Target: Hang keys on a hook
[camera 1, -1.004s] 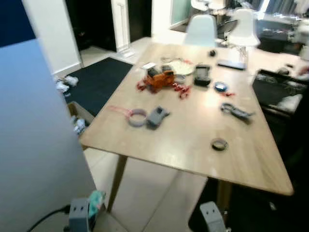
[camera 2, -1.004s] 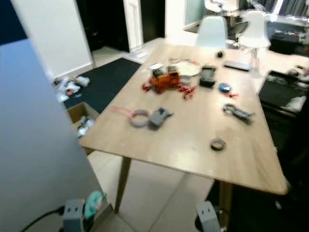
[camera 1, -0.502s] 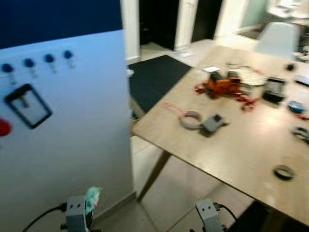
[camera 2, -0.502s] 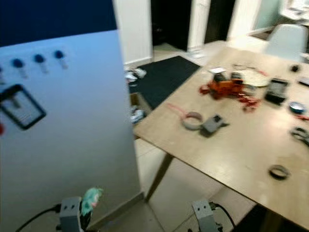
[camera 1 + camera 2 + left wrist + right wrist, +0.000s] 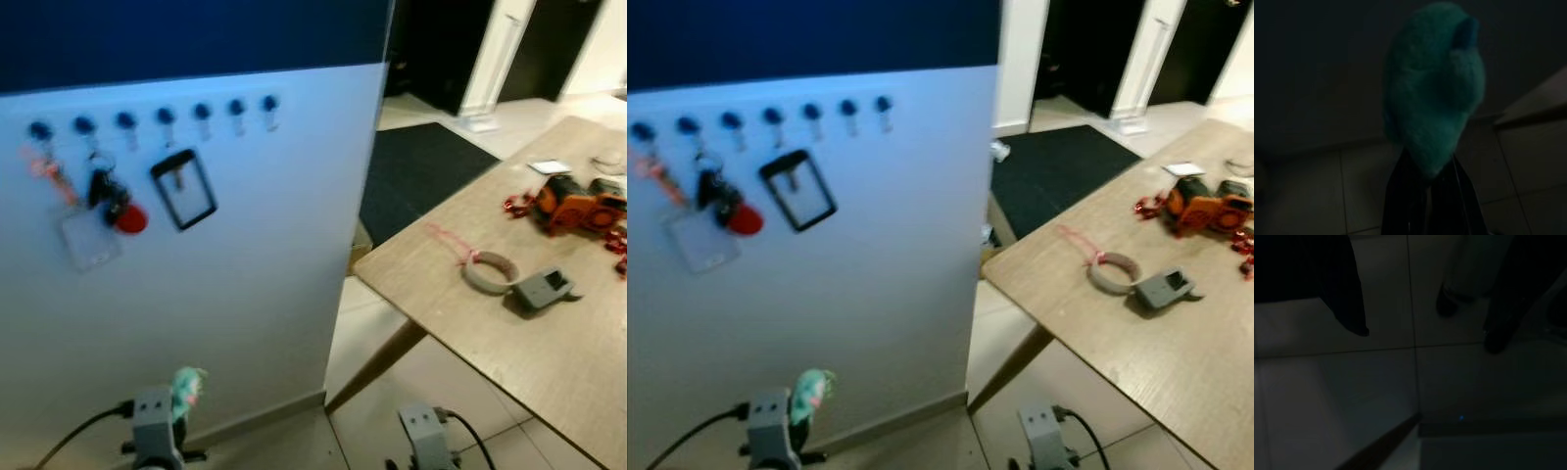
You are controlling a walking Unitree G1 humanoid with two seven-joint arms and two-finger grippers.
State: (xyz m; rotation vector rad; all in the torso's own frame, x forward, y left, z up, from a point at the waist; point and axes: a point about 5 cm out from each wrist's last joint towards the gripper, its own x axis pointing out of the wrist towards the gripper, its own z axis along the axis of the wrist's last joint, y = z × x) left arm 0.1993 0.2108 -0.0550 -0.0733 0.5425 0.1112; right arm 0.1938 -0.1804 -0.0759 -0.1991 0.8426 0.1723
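The left end effector [image 5: 1427,196], low before the board of hooks [image 5: 201,111], pinches the keys' teal plush fob [image 5: 1432,93]: soft, light, likely to swing, best held near its ring.

Blurred head views; dark wrist views

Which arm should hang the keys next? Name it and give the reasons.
Left. The left gripper is shut on the fluffy teal keychain, and it sits on the side of the hook board, where several blue hooks look free. The right gripper is open, holding nothing.
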